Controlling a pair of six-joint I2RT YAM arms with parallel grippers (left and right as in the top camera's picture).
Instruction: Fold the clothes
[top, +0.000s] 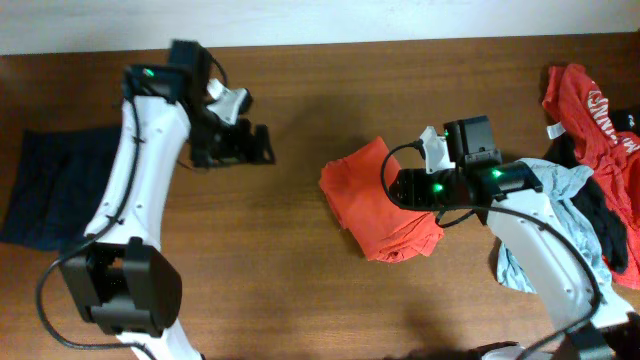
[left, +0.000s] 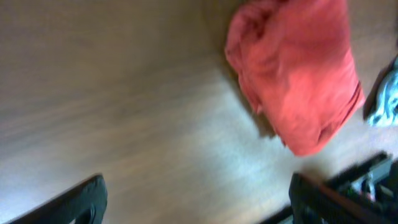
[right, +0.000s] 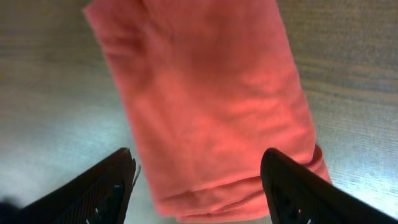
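A folded orange-red T-shirt (top: 372, 200) lies on the wooden table right of centre, one of the clothes. My right gripper (top: 393, 188) hovers over its right edge. In the right wrist view the jaws (right: 199, 186) are open and straddle the end of the folded shirt (right: 205, 99) without pinching it. My left gripper (top: 262, 145) is well to the left of the shirt, over bare wood. It is open and empty (left: 196, 205), and the blurred left wrist view shows the shirt (left: 298, 74) far ahead of it.
A heap of clothes sits at the right edge: a red printed tee (top: 590, 105), a pale grey-blue one (top: 560, 190) and a black one (top: 595, 215). A navy garment (top: 45, 190) lies flat at the far left. Bare wood lies between the arms.
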